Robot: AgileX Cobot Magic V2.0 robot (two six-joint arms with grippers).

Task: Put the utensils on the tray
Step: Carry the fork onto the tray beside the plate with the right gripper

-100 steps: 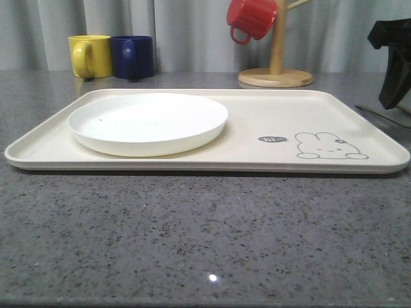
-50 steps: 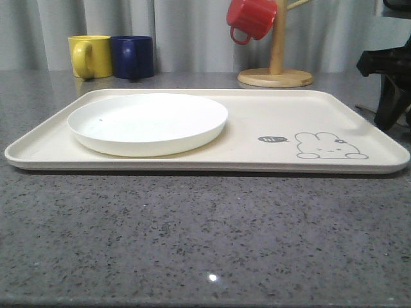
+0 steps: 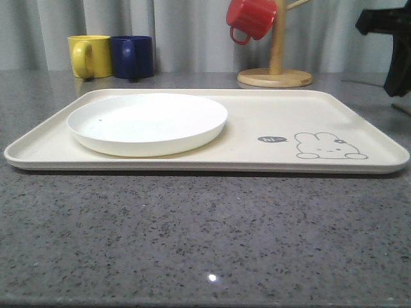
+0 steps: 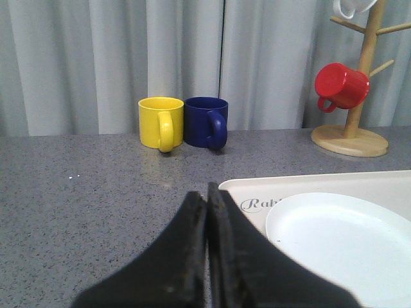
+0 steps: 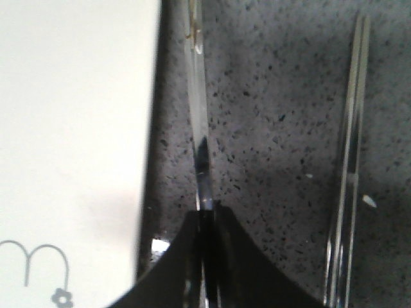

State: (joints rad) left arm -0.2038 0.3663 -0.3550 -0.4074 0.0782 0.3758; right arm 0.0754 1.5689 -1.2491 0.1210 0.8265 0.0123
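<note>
The cream tray (image 3: pixel 270 115) lies across the table with the round white plate (image 3: pixel 148 122) on its left half. My right gripper (image 3: pixel 397 83) hangs past the tray's right edge. In the right wrist view the gripper (image 5: pixel 207 215) is shut on the end of a slim silver utensil handle (image 5: pixel 199 122), which runs alongside the tray's rim (image 5: pixel 77 128). I cannot tell whether it is the fork or the spoon. A pair of metal chopsticks (image 5: pixel 350 160) lies on the counter beside it. My left gripper (image 4: pixel 207 196) is shut and holds nothing, well above the table.
A yellow mug (image 3: pixel 90 56) and a blue mug (image 3: pixel 133 56) stand behind the tray at the back left. A wooden mug stand (image 3: pixel 276 76) with a red mug (image 3: pixel 252 18) is at the back right. Speckled grey counter (image 3: pixel 205 237) lies in front of the tray.
My right gripper dipped toward the counter beside the tray's right edge, then shut on the utensil handle. Tray, plate and mugs have not moved.
</note>
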